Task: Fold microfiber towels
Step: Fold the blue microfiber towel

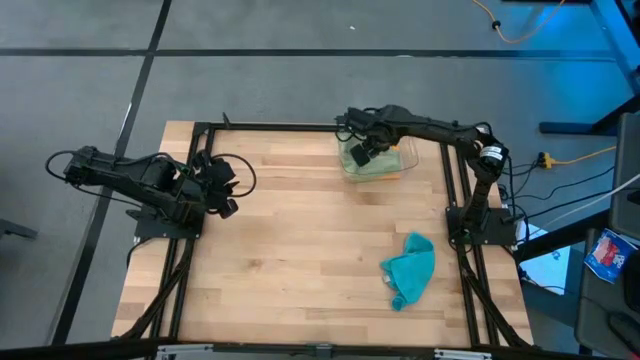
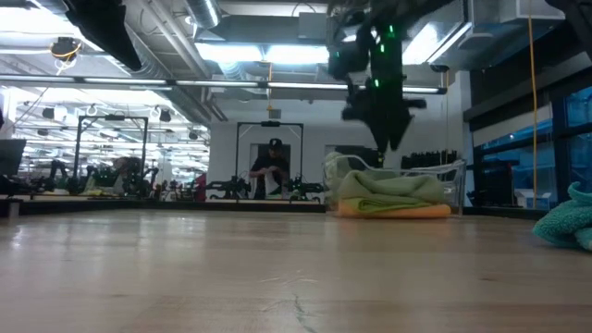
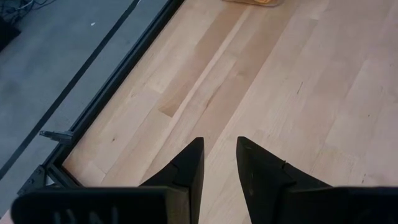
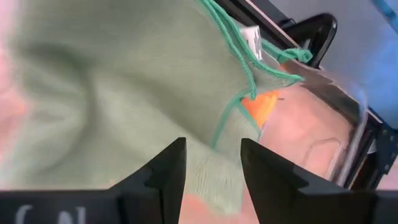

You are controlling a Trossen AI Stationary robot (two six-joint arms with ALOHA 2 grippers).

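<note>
A clear plastic bin point(image 1: 408, 152) at the table's far right holds folded towels. A pale sage green towel point(image 4: 124, 81) with a white tag point(image 4: 251, 38) lies on top of an orange one point(image 4: 261, 106). My right gripper point(image 4: 213, 163) hovers open above this stack point(image 2: 388, 194), pointing down, with nothing between its fingers. A crumpled teal towel point(image 1: 410, 268) lies on the table toward the near right. My left gripper point(image 3: 221, 163) waits open above the table's left side point(image 1: 225, 190), holding nothing.
The bin's clear wall point(image 4: 348, 143) stands close beside my right gripper. Bare wooden tabletop point(image 1: 290, 240) spreads between the two arms. A black frame point(image 1: 200, 130) runs along the table's edges. Far behind the table, a person point(image 2: 273, 171) stands in the room.
</note>
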